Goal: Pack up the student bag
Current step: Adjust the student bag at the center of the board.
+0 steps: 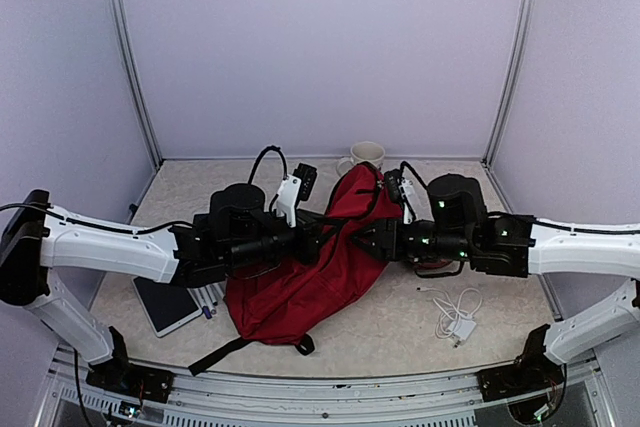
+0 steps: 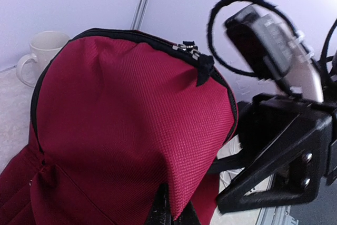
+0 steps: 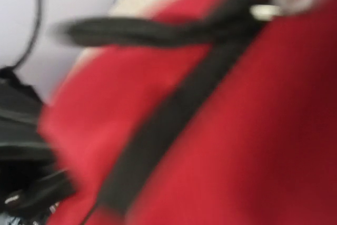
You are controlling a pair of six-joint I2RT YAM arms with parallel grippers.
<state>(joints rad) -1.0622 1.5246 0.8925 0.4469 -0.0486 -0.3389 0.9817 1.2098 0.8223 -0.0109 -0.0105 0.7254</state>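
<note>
The student bag (image 1: 300,282) is a dark red backpack with black zippers, lying in the middle of the table with its top raised between the two arms. My left gripper (image 1: 318,232) is shut on a fold of the bag's red fabric, which shows in the left wrist view (image 2: 174,212). The zipper pulls (image 2: 190,48) sit at the top of the bag (image 2: 121,119). My right gripper (image 1: 375,237) is pressed close against the bag's right side. Its wrist view is blurred and filled with red fabric (image 3: 253,130) and a black zipper band (image 3: 163,125), and its fingers are hidden.
A white mug (image 1: 366,157) stands behind the bag. A tablet (image 1: 165,304) and some pens (image 1: 207,299) lie to the bag's left. A white cable with charger (image 1: 457,315) lies to its right. A black strap (image 1: 225,355) trails toward the front edge.
</note>
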